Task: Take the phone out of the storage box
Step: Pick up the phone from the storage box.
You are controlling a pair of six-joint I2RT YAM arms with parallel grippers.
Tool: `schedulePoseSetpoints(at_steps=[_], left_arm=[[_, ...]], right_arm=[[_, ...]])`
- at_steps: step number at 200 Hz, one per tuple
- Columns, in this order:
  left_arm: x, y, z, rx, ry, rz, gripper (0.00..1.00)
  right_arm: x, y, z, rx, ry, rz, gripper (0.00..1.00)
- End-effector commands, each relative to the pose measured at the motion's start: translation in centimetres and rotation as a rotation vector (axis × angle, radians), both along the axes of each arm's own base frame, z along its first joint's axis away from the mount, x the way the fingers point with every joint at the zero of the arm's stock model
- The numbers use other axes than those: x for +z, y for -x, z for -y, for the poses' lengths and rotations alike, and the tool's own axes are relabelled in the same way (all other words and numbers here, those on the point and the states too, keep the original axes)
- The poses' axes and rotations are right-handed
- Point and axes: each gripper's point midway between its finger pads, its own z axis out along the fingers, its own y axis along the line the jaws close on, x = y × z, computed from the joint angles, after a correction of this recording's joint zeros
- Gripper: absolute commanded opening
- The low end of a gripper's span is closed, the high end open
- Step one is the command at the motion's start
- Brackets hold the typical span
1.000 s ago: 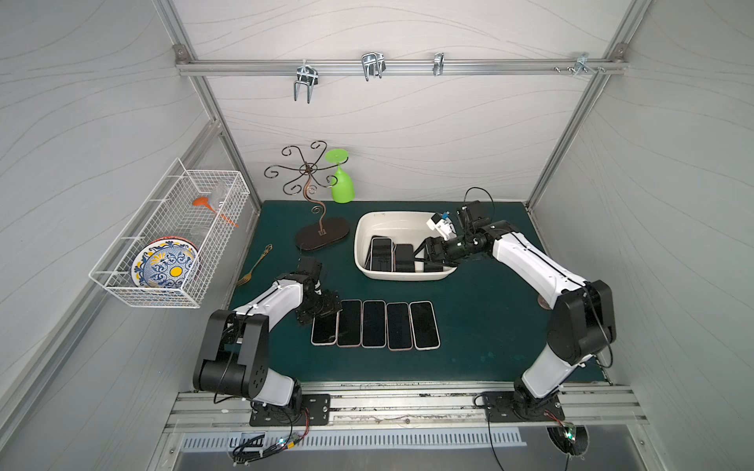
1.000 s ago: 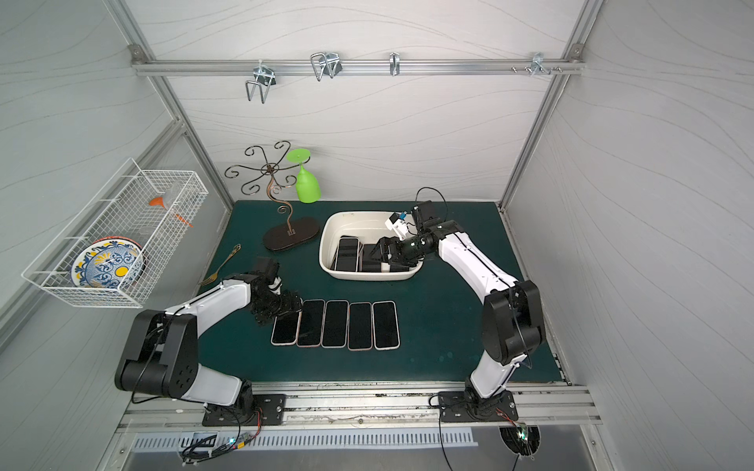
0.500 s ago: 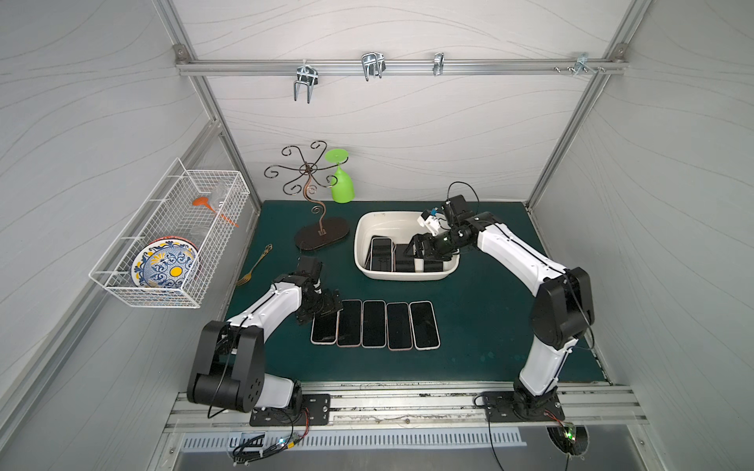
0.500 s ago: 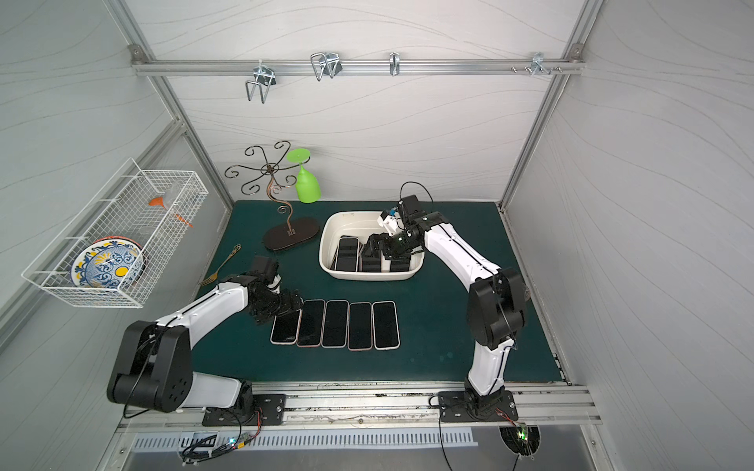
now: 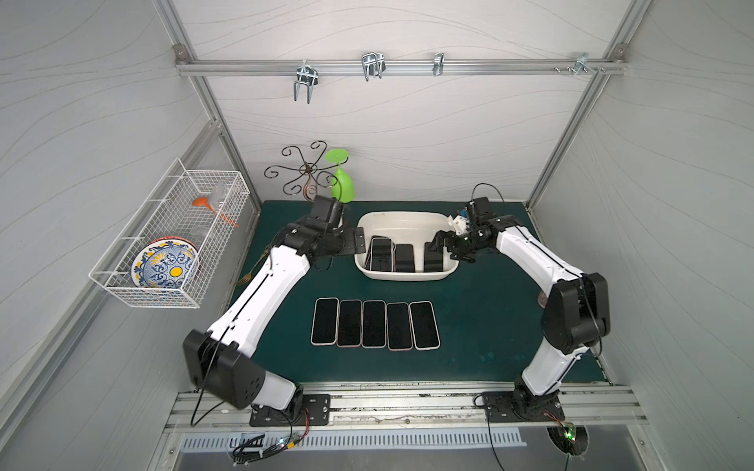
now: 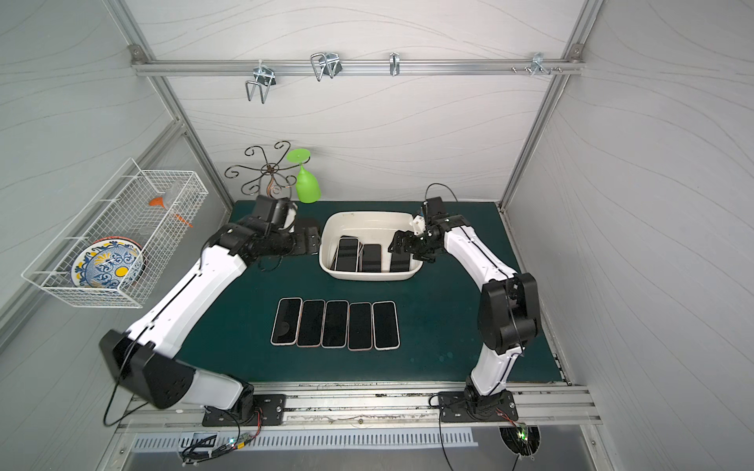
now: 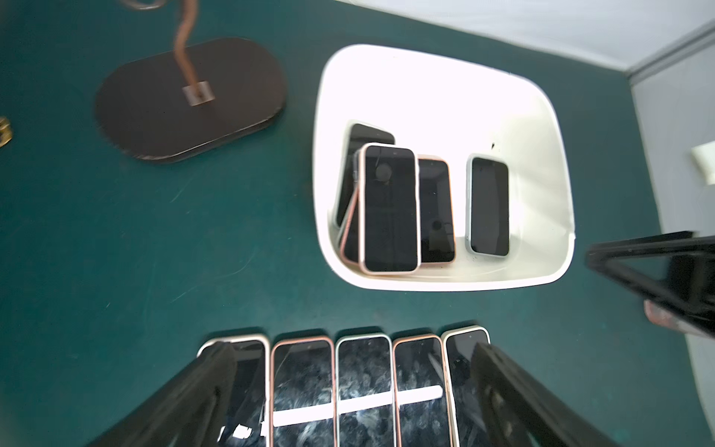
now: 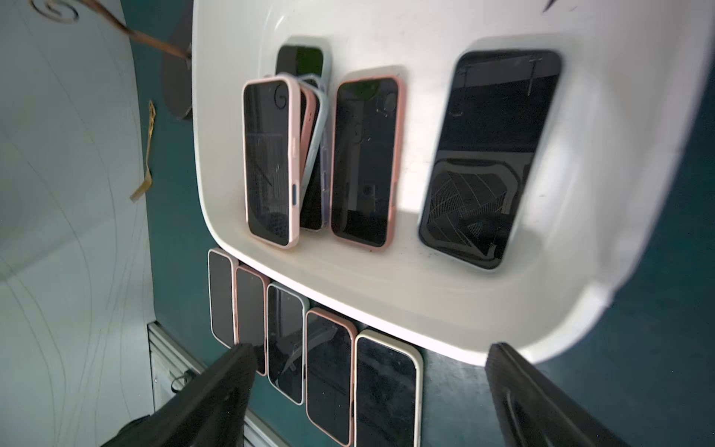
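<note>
Where the green surface [image 5: 489, 326] carries the work, the storage box [image 5: 402, 215] stands toward its far edge, between the two arms, in both top views. A row of five phones [image 5: 374, 324] lies face up and side by side nearer the arm bases, well apart from the box.

Phones remain inside the box, so the task is judged unfinished:
- a stack of phones [image 8: 269, 160] at the left-arm end;
- a pink-cased phone [image 8: 365, 160] just beside the stack;
- a lone phone [image 8: 491, 158] at the right-arm end, apart from the others.

Each phone's long axis runs from the far wall of the box to the near wall, parallel with the row outside.

The right end effector [image 5: 442, 248] hangs over the right-arm rim, near the lone phone, jaws spread wide with nothing between them. The left end effector [image 5: 359, 241] sits just outside the opposite rim, nearest the stack, likewise spread and empty.

Assessment: the right arm is better placed. The lone phone lies inward of and below its end effector, so the jaws should span the short axis.
</note>
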Motion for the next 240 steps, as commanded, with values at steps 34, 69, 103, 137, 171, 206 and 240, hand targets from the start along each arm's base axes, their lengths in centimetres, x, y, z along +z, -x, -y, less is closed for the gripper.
schedulePoseSetpoints(at_steps=[34, 69, 103, 137, 171, 206, 240], left_arm=[[-7.1, -4.9, 5.6, -0.026, -0.174, -0.175, 1.0], [-10.0, -7.2, 6.9, -0.023, -0.218, -0.209, 1.0], [-12.1, -8.0, 7.3, -0.028, -0.24, -0.236, 1.0], [-14.1, -8.1, 7.3, -0.029, -0.266, -0.272, 1.0], [-15.4, -8.1, 7.6, -0.033, -0.256, -0.293, 1.0], [-16.3, -8.1, 7.9, -0.037, -0.255, -0.308, 1.0], [-17.4, -8.0, 8.0, -0.04, -0.256, -0.328, 1.0]], right_arm=[[0.5, 0.2, 2.4, -0.053, -0.036, 0.013, 0.99], [-0.3, 0.1, 2.0, -0.028, -0.048, 0.002, 0.99], [-0.6, 0.0, 1.7, -0.007, -0.06, 0.002, 0.99], [-1.3, 0.0, 1.7, 0.005, -0.058, -0.008, 0.99], [-1.6, 0.0, 1.6, 0.012, -0.063, -0.01, 0.99], [-1.6, 0.1, 1.5, 0.019, -0.067, -0.009, 0.99], [-1.7, 0.2, 1.5, 0.025, -0.068, -0.01, 0.99]])
